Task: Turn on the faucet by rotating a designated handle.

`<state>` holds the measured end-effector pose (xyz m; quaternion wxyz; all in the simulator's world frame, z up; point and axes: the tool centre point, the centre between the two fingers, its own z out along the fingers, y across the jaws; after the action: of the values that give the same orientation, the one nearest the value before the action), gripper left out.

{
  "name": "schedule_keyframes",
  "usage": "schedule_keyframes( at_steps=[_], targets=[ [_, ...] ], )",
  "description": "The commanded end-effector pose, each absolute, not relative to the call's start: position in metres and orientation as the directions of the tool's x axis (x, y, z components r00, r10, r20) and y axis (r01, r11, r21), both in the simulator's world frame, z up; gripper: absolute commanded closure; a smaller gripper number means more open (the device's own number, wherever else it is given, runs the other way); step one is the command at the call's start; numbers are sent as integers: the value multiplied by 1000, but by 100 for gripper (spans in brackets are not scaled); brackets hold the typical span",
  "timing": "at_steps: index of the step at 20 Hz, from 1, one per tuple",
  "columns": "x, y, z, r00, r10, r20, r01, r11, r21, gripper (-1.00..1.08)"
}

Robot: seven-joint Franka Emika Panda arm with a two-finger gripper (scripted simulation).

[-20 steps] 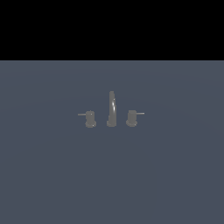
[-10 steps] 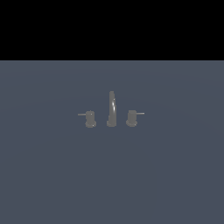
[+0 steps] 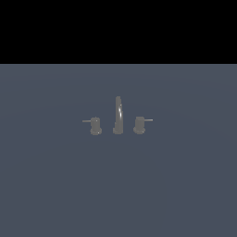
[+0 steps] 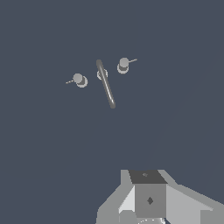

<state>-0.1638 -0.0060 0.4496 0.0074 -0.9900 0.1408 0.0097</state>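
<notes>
Wrist view shows the short grey cylindrical handle [image 4: 123, 65], thin lever pointing away from the curved spout [image 4: 106, 84], well ahead of the gripper [image 4: 146, 205], whose finger state I cannot tell.

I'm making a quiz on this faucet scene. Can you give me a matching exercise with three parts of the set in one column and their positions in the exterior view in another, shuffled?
Things:
1. spout
2. handle
3. twin knob

Places or states:
A. on the exterior view's left, lever pointing left
B. in the middle, tall and curved
C. on the exterior view's right, lever pointing right

Pairs: 1-B, 2-C, 3-A
</notes>
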Motion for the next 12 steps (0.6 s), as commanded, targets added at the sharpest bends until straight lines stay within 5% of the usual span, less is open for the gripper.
schedule_keyframes(
  at_steps=[1,12],
  targets=[
    [-143,-10,440,940,-341,-21,-341,-940,-10,108],
    [-58,-33,381,803,-596,-17,-596,-803,-3,108]
  ],
)
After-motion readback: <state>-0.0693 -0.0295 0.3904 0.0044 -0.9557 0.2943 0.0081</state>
